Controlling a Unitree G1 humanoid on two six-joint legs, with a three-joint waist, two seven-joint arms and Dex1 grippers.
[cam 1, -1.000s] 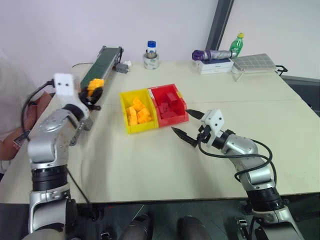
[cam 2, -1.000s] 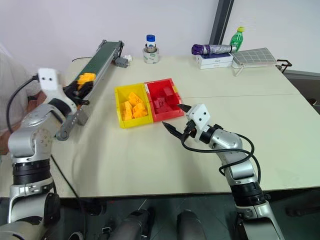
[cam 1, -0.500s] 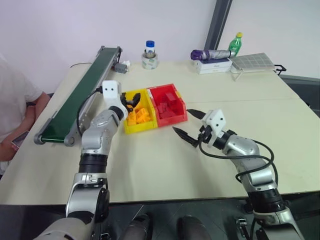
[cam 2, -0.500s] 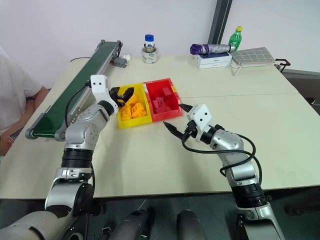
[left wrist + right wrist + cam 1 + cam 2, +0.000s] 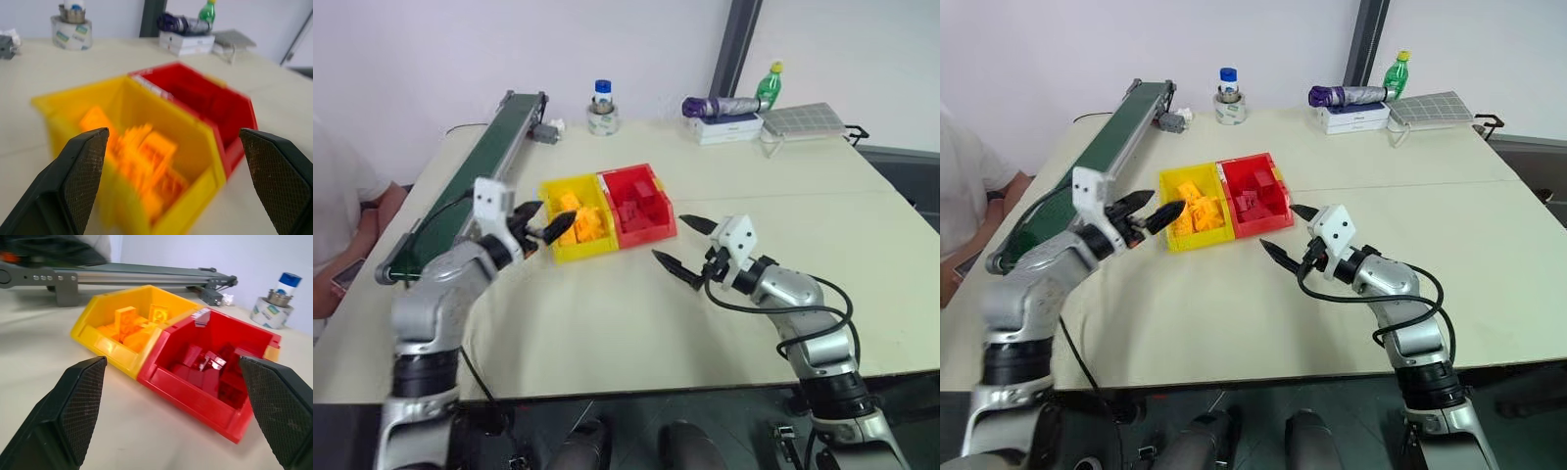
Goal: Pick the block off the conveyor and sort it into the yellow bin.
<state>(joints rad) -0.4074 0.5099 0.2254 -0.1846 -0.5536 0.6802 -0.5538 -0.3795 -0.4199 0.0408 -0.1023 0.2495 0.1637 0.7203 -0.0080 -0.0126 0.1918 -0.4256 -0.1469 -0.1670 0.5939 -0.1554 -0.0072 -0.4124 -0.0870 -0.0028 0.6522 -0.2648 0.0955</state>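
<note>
Left pincer [image 5: 1152, 209] gaping w/ nothing in it, right by the yellow bin [image 5: 551, 191]

Block looks sorted imo: can't pick it out from the pile of yellow-orange bricks [image 5: 128, 328] in the bin, and the conveyor [image 5: 470, 178] belt has nothing on it. Bin sits next to the belt's side, joined to the red bin [image 5: 651, 223], prob so it's a short swing from belt to drop. Right pincer [image 5: 680, 245] also spread wide w/ nothing in it, parked over the bench [image 5: 636, 313] near the red bin. No readable writing; labels on the jar [image 5: 599, 110] and the green bottle [image 5: 768, 84] too small.
</note>
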